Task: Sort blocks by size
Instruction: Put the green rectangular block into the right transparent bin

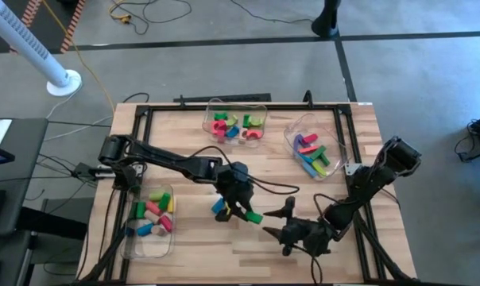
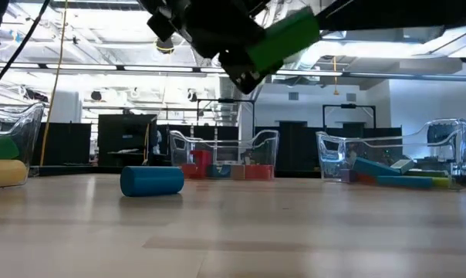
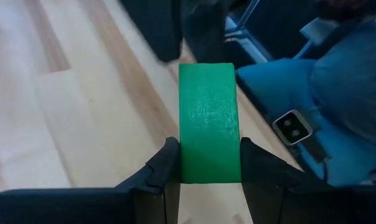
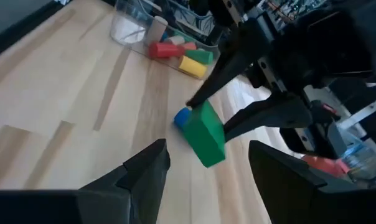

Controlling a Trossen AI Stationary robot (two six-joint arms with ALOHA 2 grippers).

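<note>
While my left claw (image 1: 241, 208) grips the green block (image 3: 208, 127) by its long sides, clear above the surface (image 1: 184, 242), I judge the handover to my right claw is the step in hand. Advice to self: keep the block level, compare its length with the long bars in the far-right bin (image 1: 335, 135), and release only once the right claw grips it. My right claw (image 4: 203, 171) hangs spread and empty near the front edge, facing the block. A blue cylinder (image 2: 152, 181) lies loose below. No readable writing or brand anywhere.
</note>
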